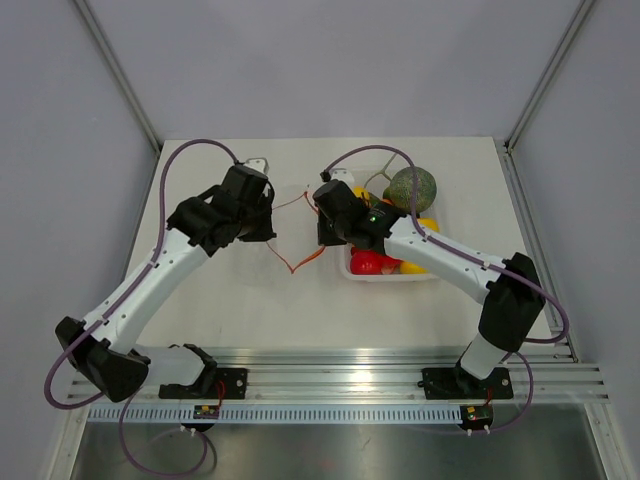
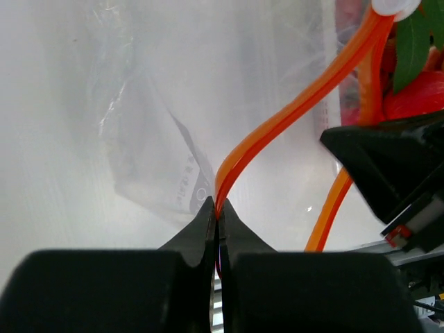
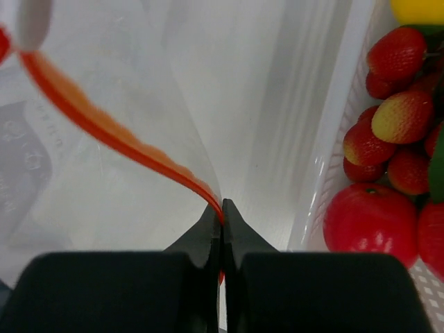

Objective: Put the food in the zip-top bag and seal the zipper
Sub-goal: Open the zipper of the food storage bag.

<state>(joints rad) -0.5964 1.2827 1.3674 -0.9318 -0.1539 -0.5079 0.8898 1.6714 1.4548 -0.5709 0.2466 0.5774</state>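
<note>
Pinching the red-orange zipper strip (image 2: 277, 128) of the clear plastic zip-top bag (image 2: 152, 139) between our arms, we had left gripper (image 2: 218, 208) and right gripper (image 3: 222, 208) clamped on it; glossy toy fruits (image 3: 371, 222) lay in the white rectangular tray (image 3: 326, 159), filling and sealing undone.

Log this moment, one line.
left gripper: shut on zipper | right gripper: shut on zipper | zip-top bag: unsealed | food: in tray

Both arms reach toward the middle of the frame. The left gripper (image 2: 217, 210) and right gripper (image 3: 222, 210) sit close together, jaws pinched tight.
</note>
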